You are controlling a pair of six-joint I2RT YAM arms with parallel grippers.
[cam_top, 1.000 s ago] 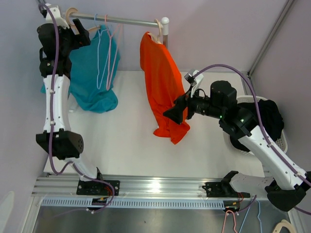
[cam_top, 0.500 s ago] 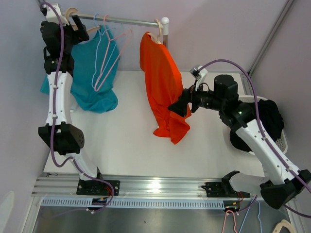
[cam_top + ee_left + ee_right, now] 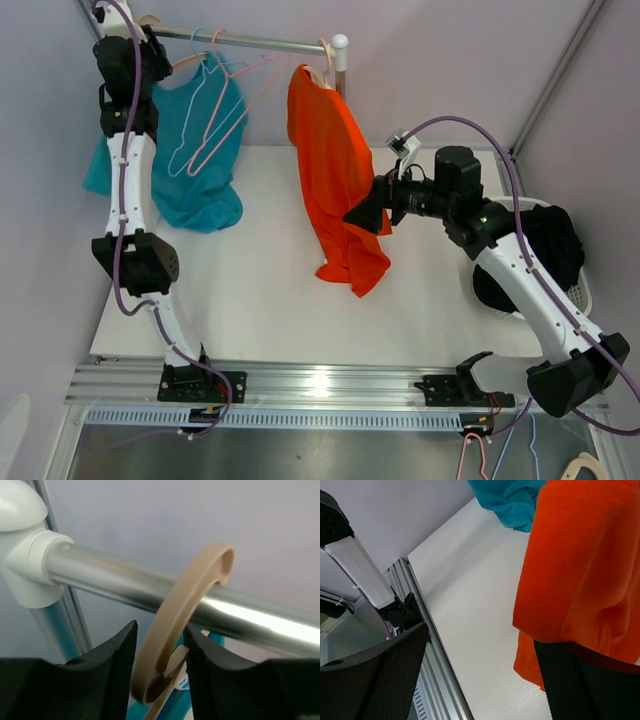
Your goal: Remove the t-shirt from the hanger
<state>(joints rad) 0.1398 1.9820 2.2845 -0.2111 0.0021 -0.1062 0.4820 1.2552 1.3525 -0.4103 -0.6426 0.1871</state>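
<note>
Hanger hook [image 3: 197, 587] on rail [image 3: 110, 577], straddled by tool [image 3: 160, 645]

In the left wrist view the hanger hook [image 3: 200, 580] sinks between the fingers of the left end effector [image 3: 160, 630] and is cut by the bottom edge; whether they press it I cannot tell. Only slivers of the teal t-shirt [image 3: 176, 707] show there. In the right wrist view the orange t-shirt [image 3: 580, 555] is cut by the top and right edges, and its fold covers the top of one finger [image 3: 585, 690] of the right end effector [image 3: 485, 650].
</note>
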